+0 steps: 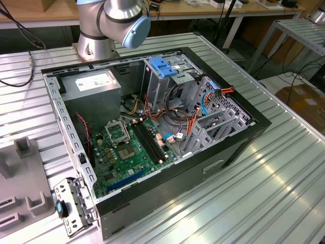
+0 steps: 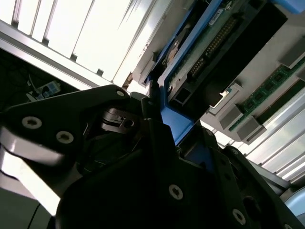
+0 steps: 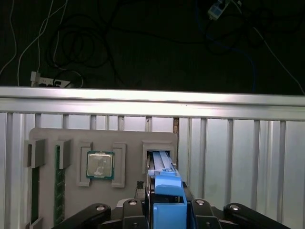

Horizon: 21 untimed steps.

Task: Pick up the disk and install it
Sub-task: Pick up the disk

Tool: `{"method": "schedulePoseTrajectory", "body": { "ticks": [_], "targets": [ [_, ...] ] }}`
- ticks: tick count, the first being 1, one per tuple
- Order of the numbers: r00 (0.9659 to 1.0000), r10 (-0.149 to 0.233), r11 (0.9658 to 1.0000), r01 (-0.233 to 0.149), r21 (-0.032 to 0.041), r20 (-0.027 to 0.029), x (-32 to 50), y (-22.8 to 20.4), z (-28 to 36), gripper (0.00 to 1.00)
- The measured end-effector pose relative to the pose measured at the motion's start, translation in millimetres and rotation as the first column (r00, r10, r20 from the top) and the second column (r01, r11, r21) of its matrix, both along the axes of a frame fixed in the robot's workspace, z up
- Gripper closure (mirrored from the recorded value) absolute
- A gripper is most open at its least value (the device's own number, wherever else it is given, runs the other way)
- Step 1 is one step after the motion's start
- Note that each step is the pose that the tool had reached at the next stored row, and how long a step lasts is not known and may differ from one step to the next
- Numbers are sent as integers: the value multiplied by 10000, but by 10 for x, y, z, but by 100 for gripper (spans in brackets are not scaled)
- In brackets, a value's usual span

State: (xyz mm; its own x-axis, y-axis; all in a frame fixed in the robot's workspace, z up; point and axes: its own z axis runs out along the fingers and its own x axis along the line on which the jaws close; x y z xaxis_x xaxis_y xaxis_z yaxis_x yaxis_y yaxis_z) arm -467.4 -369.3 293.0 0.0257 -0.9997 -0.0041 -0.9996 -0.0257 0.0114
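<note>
- The disk (image 3: 167, 185) stands on edge between the fingers (image 2: 151, 101), above its slot in a grey tray (image 3: 47, 136). I cannot tell whether its lower edge has cleared the slot.
- The fingers are drawn in narrow and look clamped on the disk's blue plastic frame, one on either side of it.
- In the exterior view the tray (image 1: 28, 175) lies on the bench (image 1: 264, 193) at about 8 o'clock from the open computer case (image 1: 238, 137). It is well apart from the blue-topped drive cage (image 1: 161, 67) at the case's 12 o'clock.
- The disk is likely stiff and fairly heavy for its size, being metal-bodied, so it should not bend in the grip.
- The plastic frame probably gives a little and is smooth, so the disk could slip or tilt if held off-centre.
- The second wrist view shows a bare circuit board (image 2: 209, 52) with a row of connector pins on one face. That side is probably fragile, so the frame is the better place to hold.
- A processor chip (image 3: 100, 165) sits in the tray pocket just beside the slot, so a tilted disk could knock it.
</note>
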Motion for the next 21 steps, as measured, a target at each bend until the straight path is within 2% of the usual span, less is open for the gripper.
{"method": "schedulePoseTrajectory", "body": {
  "ticks": [10, 14, 21],
  "targets": [
    [10000, 0, 10000, 0, 0, 2, 0, 0, -2, 63],
    [9998, -175, 9998, 175, -1, 2, 0, 0, -5, 63],
    [9998, -191, 9998, 191, 0, 2, 0, 0, -6, 63]
  ]
}}
